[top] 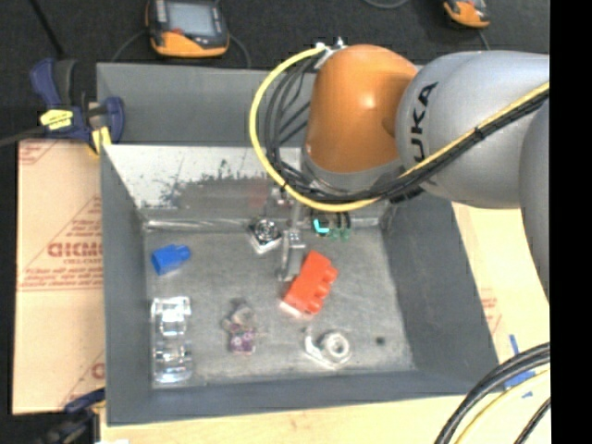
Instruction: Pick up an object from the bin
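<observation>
Gripper [288, 255], jaw opening impossible to tell, hangs mid-bin just beside the upper left edge of an orange-red studded plastic brick [311, 284]. Nearer lie a pale ring [329, 347] and a small purple piece [241, 330]. Far left are a blue block [169, 259] and a clear plastic piece [172, 339].

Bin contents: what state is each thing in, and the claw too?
Red block: lying tilted, mid-floor.
Blue piece: lying loose, left side.
Clear plastic piece: lying flat, front-left corner.
Small purple thing: lying loose, alone.
White ring: lying flat, by front wall.
Claw: lowered beside that block's far end.
</observation>
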Motion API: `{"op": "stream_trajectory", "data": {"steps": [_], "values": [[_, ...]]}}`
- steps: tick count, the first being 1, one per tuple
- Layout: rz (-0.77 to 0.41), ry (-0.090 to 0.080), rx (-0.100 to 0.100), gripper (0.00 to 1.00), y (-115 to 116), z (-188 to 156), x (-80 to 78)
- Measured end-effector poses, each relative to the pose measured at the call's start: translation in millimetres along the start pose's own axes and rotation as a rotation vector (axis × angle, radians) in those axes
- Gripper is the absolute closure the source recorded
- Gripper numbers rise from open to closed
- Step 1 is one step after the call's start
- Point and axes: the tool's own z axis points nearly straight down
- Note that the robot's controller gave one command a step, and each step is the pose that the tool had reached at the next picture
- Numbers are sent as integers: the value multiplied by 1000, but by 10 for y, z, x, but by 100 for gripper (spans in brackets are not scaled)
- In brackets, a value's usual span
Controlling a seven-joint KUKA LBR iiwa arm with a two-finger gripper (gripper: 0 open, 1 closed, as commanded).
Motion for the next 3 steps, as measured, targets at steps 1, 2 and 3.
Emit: {"op": "stream_trajectory", "data": {"steps": [1, 2, 3], "values": [[-229, 0, 1, 0, 581, 1397, 462], [-222, -7, -1, 100, 573, 1359, 437], [-273, -16, 0, 100, 724, -940, 662]]}}
